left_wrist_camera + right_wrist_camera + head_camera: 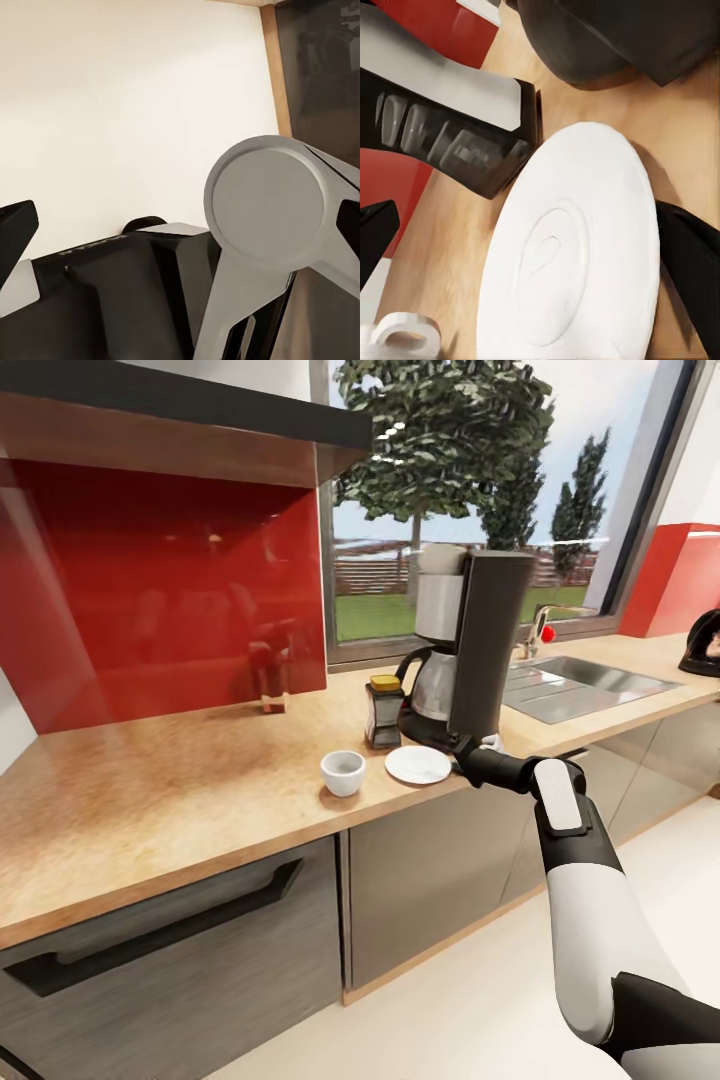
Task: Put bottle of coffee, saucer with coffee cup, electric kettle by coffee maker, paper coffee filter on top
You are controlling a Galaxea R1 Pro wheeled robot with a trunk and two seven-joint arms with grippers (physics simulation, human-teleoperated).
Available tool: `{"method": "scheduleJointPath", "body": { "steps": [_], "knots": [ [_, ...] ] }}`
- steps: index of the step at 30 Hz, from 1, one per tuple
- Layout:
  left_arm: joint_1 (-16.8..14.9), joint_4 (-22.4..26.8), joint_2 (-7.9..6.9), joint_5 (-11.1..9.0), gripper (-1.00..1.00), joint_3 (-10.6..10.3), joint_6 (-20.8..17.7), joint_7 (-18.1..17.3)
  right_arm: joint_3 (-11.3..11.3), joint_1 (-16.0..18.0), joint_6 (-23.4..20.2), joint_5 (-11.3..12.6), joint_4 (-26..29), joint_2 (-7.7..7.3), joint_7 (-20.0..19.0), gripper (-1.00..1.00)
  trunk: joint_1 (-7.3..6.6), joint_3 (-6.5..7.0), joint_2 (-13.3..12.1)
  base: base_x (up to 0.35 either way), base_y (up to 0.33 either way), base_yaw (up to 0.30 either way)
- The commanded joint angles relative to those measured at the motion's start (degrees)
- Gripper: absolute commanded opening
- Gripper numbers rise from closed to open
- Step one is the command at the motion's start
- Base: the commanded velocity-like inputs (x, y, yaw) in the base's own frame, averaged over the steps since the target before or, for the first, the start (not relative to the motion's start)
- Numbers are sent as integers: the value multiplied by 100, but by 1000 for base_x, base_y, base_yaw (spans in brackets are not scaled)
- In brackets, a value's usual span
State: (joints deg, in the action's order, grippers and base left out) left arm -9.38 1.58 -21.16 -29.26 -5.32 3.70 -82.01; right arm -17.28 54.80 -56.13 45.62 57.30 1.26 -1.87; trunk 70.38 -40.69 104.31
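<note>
On the kitchen countertop [180, 790] the coffee maker [478, 650] stands by the window, a whitish paper coffee filter [441, 558] on its top. The bottle of coffee [384, 712] [457, 120] stands against its left side. In front lies the saucer [418, 764] [577, 255], and the coffee cup [342, 772] [401, 336] stands on the counter just left of it. My right gripper [462, 746] [532, 251] is open at the saucer's right edge, one finger on each side of it. The electric kettle [704, 645] is at the far right. My left gripper [180, 225] hangs open and holds nothing.
A steel sink [585, 685] with a tap is set into the counter right of the coffee maker. The dark grey kitchen shelf [200, 405] hangs above a red backsplash [160, 590]. Dark cabinet fronts [430, 880] lie below the counter edge, with pale floor [450, 1020] beside them.
</note>
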Motion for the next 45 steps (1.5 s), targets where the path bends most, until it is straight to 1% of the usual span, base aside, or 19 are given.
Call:
{"method": "scheduleJointPath", "body": {
  "steps": [1,7,16,19,24,27,28,30,31,32,34,37,38,39,40,41,42,43,45],
  "knots": [
    [-3,0,-2,-45,100,-48,40,-8,-21,4,-39,-124,0,6,-7,100,-1,-6,3,-7,-36,0],
    [-3,0,-2,-45,100,-48,43,-8,-21,4,-39,-124,0,6,-7,100,-1,-6,3,-2,-200,0],
    [-3,0,-2,-45,100,-48,43,-8,-28,4,-40,-132,-32,-3,-7,100,-1,-6,3,-8,-32,0],
    [-3,0,-2,-45,100,-50,43,-8,-33,-2,-46,-116,-175,-9,-18,100,-1,-6,3,-200,-61,0],
    [-3,0,-2,-45,100,-50,43,-8,-29,-46,-58,-101,-209,-39,-36,100,-1,-6,3,-249,-91,0],
    [-3,0,-2,-45,100,-49,43,-8,-24,-71,-68,-100,-186,-71,-244,100,-1,-6,3,-89,-32,0],
    [-3,0,-2,-45,100,-49,40,-8,-23,-82,-70,-117,-184,-120,-447,100,-1,-6,3,-45,-16,0],
    [-3,0,-2,-45,100,-50,38,-8,-22,-112,-71,-129,-191,-193,-669,100,-1,-6,3,-32,-12,0],
    [-3,0,-2,-45,100,-49,37,-5,-22,-157,-72,-140,-195,-271,-874,100,-1,-6,3,-18,-7,0],
    [-3,0,-2,-45,100,-49,36,-2,-21,-250,-73,-155,-202,-417,-1184,100,-1,-6,3,-7,-3,0],
    [-3,0,-2,-45,100,-48,35,-1,-21,-350,-73,-161,-206,-510,-1324,100,-1,-6,3,-5,-2,0],
    [-3,1,-2,-45,100,-48,35,0,-18,-494,-70,-172,-207,-632,-1398,100,-1,-6,3,-2,-1,0],
    [-3,1,0,-45,100,-50,35,0,-16,-612,-67,-177,-210,-723,-1425,100,-1,-6,3,-1,0,0],
    [-3,0,-1,-45,100,-51,35,0,-8,-822,-58,-181,-210,-854,-1449,100,-1,-6,3,0,0,0],
    [-3,0,-1,-45,100,-50,35,0,0,-901,-56,-183,-209,-897,-1454,100,-1,-6,3,0,0,0],
    [-3,0,-1,-45,100,-51,35,0,34,-1060,-38,-222,-203,-979,-1461,100,-1,-6,3,0,0,0],
    [-3,0,-1,-45,100,-50,35,0,121,-1217,35,-338,-199,-1050,-1468,100,-1,-6,3,0,0,0],
    [-3,0,-1,-45,100,-50,35,0,180,-1288,99,-425,-198,-1078,-1471,100,-1,-6,3,0,0,0],
    [-3,0,-2,-45,100,-50,30,0,453,-1591,492,-939,-209,-1178,-1639,100,-1,-6,3,0,0,0]
  ]
}}
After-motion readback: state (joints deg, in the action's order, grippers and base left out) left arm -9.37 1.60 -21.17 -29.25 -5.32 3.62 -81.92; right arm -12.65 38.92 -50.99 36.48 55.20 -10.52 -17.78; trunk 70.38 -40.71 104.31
